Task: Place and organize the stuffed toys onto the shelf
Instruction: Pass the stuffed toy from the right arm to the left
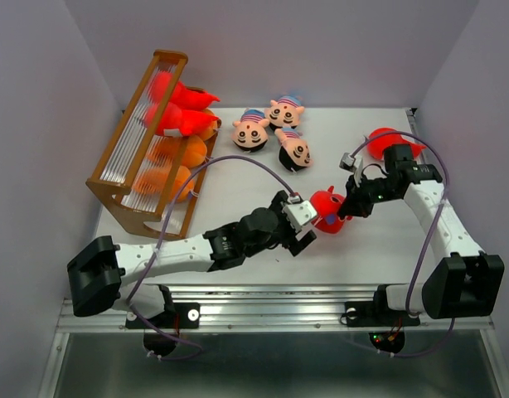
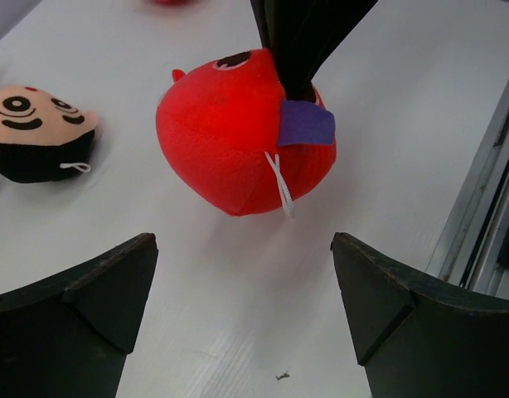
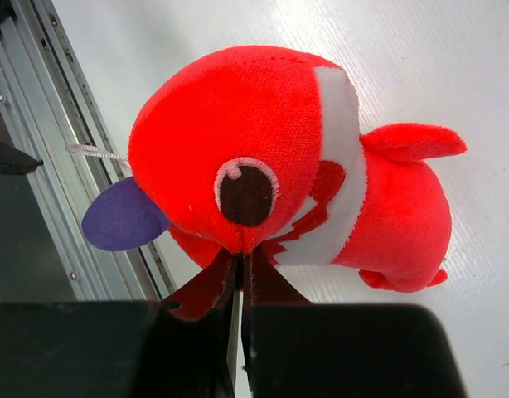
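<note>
The right gripper (image 1: 346,207) is pinched closed on a red toy (image 1: 327,210), holding it from the toy's 3 o'clock side near the middle of the table (image 1: 238,178). The left gripper (image 1: 308,224) gapes wide and empty, with the toy just beyond its fingers at 2 o'clock.

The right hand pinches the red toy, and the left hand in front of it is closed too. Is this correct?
No. The left hand is open, spread wide before the red toy, as the left wrist view shows. The right hand does pinch it.
</note>
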### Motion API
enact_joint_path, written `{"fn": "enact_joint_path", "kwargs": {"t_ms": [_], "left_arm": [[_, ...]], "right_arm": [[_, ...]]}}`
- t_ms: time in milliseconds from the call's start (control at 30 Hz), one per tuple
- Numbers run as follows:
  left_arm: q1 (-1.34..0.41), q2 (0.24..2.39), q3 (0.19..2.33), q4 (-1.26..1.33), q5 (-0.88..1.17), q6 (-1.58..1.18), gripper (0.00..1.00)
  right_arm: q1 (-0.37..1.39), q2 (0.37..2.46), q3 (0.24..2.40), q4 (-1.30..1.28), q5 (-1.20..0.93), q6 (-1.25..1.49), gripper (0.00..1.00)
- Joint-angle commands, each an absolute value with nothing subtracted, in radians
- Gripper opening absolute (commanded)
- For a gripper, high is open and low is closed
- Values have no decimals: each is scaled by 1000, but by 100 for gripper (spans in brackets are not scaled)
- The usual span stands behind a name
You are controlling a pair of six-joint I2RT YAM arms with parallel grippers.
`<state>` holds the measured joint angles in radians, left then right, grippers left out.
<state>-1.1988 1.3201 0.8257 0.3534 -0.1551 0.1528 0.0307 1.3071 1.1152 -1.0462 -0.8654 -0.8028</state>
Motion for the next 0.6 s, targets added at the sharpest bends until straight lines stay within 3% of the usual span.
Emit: {"fn": "enact_joint_path", "kwargs": {"t_ms": [0,167,567], "left_arm": [[-1204,1339,864,489,-101,33,98],[-1204,1396,897,522,-124,-109,98],[-1203,1480,969,503,-163,-46,96]], "right_arm": [[52,1266,1114,-1019,-899,-807,3],[74,1273,1117,-1022,-913,-802,3],[92,1256,1138,-1129,-1043,-911,4]]}}
